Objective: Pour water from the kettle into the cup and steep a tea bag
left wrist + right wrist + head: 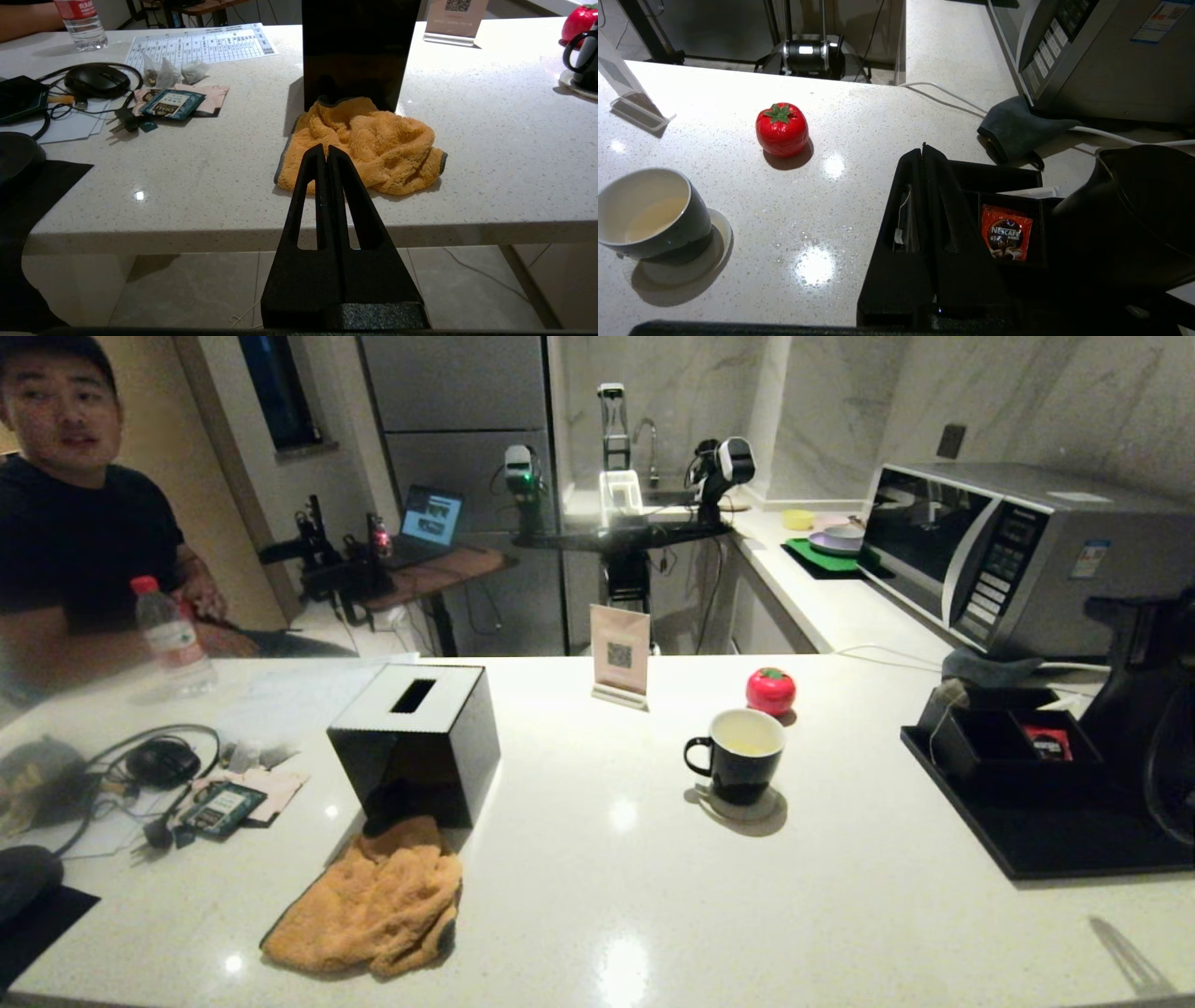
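The black cup (pixel 738 761) (pixel 649 219) stands on a round coaster mid-table, with pale water (pixel 747 745) low in its white inside. The big black kettle (pixel 1158 709) (pixel 1134 210) sits at the right on a black tray (pixel 1027 840). A greyish tea bag (pixel 948 698) leans at the left end of a black organiser box; its string and small tag (pixel 899 235) show through a finger slot. My right gripper (pixel 923 148) hovers shut and empty over that end of the box. My left gripper (pixel 326 148) is shut and empty, parked higher than the table top.
A red-and-black sachet (pixel 1006 232) lies in the box. A red tomato-shaped object (pixel 770 691), sign stand (pixel 620 656), black tissue box (pixel 415 747) and orange cloth (pixel 373 905) are on the counter. The microwave (pixel 1008 551) stands far right. A seated person and a bottle (pixel 171 639) are far left.
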`<state>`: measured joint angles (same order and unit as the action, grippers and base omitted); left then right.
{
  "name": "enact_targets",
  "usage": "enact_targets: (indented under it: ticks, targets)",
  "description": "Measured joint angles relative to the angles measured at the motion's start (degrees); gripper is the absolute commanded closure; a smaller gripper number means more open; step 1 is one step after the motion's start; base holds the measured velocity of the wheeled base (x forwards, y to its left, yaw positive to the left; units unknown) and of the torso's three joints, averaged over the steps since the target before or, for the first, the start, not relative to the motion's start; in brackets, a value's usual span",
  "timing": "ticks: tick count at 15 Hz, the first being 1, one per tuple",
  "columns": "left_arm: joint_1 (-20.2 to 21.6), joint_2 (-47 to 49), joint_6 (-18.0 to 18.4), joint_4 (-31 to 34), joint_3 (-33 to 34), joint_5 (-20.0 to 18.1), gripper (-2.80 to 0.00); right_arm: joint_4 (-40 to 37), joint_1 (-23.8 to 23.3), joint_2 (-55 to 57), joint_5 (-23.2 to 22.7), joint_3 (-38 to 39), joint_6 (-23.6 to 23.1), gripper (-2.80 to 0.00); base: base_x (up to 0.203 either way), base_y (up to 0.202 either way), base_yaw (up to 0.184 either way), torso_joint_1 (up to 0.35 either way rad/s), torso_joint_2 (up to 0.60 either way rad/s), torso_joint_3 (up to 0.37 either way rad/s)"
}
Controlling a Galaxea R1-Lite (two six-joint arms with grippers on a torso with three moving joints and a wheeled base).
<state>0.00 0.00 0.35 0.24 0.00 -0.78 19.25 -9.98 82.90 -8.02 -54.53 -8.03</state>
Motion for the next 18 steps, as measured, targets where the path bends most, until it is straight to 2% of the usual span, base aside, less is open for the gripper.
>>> enact_targets:
  ticks: [3, 9, 10, 15, 18]
  targets:
    - [0.0, 0.0, -0.02, 0.02, 0.0, 0.01, 0.0, -3.22, 0.01, 2.36, -0.04, -3.19, 0.01, 0.0, 0.0, 0.0, 0.0, 0.0, 0.0, 0.0]
    - [0.0, 0.0, 0.0, 0.0, 0.0, 0.01, 0.0, -4.11, 0.04, 5.53, -0.1, -3.88, 0.01, 0.0, 0.0, 0.0, 0.0, 0.0, 0.0, 0.0]
    - [0.0, 0.0, -0.02, 0.0, 0.0, 0.0, 0.0, -4.1, 0.04, 6.0, -0.09, -3.88, 0.01, -2.8, 0.0, 0.0, 0.0, 0.0, 0.0, 0.0]
    - [0.0, 0.0, 0.0, 0.02, 0.0, 0.01, 0.0, -3.24, -0.02, 9.74, 0.0, -4.38, -0.09, -2.8, 0.0, 0.0, 0.0, 0.0, 0.0, 0.0]
    - [0.0, 0.0, -0.02, 0.02, 0.0, -0.01, 0.0, -3.74, -0.04, 13.3, 0.15, -7.72, -0.12, -2.8, 0.0, 0.0, 0.0, 0.0, 0.0, 0.0]
